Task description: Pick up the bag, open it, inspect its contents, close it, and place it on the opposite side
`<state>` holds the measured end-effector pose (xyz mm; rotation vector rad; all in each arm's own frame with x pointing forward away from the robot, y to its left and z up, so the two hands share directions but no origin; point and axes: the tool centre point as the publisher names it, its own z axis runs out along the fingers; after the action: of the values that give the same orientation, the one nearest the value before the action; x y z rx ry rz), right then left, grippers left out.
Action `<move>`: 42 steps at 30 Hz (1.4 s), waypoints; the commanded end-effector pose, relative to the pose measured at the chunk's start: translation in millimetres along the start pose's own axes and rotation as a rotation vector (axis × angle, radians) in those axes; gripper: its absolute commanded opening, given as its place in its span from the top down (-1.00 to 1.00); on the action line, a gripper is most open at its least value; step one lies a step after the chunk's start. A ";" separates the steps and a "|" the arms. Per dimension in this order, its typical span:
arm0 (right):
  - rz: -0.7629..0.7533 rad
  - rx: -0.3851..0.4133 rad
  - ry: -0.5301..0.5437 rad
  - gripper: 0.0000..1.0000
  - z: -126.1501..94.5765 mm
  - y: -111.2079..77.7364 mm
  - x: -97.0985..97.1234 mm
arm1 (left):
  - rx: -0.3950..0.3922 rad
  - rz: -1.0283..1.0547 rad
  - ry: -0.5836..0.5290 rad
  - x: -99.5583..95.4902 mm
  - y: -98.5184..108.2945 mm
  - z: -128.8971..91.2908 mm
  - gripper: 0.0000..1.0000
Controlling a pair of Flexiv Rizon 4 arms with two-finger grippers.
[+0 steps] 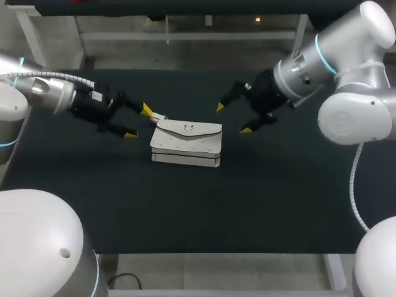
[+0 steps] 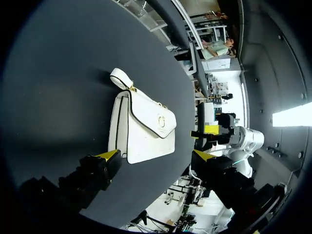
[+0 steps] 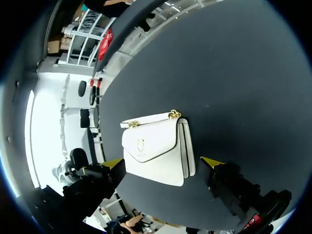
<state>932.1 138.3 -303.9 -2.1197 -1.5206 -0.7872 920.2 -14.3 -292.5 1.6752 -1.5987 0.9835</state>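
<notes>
A white bag (image 1: pixel 186 143) with a closed flap and a gold clasp lies flat on the dark table (image 1: pixel 260 198), its short strap toward my left arm. My left gripper (image 1: pixel 138 121) stands open just left of the bag, one yellow tip near the strap. My right gripper (image 1: pixel 233 119) hangs open just right of the bag and above it. In the left wrist view the bag (image 2: pixel 144 127) lies ahead of my open left gripper (image 2: pixel 156 156). The right wrist view shows the bag (image 3: pixel 158 147) ahead of the open right gripper (image 3: pixel 163 163), with nothing between the fingers.
The dark table's front half (image 1: pixel 185 210) lies below the bag. Both arms come in over the table's far corners.
</notes>
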 end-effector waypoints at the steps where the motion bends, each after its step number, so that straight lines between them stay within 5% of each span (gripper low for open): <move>1: 0.022 0.146 0.071 -1.00 8.5 8.3 -12.2 | -0.050 0.004 0.072 -8.4 -10.9 11.8 -1.00; 14: -0.011 0.283 0.227 -1.00 43.8 5.3 -22.9 | -0.094 -0.048 0.150 -16.3 -21.7 28.5 -1.00; 29: -0.023 0.281 0.277 -0.97 56.7 2.5 -20.1 | -0.153 -0.059 0.173 -20.7 -26.3 50.5 -0.80; 32: -0.010 0.283 0.296 -0.73 58.8 3.2 -19.2 | -0.157 -0.068 0.184 -23.1 -28.0 53.1 -0.57; 42: -0.002 0.286 0.331 -0.29 63.3 3.3 -12.6 | -0.160 -0.075 0.208 -31.9 -35.1 62.1 -0.62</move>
<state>942.8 167.5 -357.0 -1.6960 -1.3686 -0.8173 955.4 -45.9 -344.3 1.4818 -1.4325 0.9345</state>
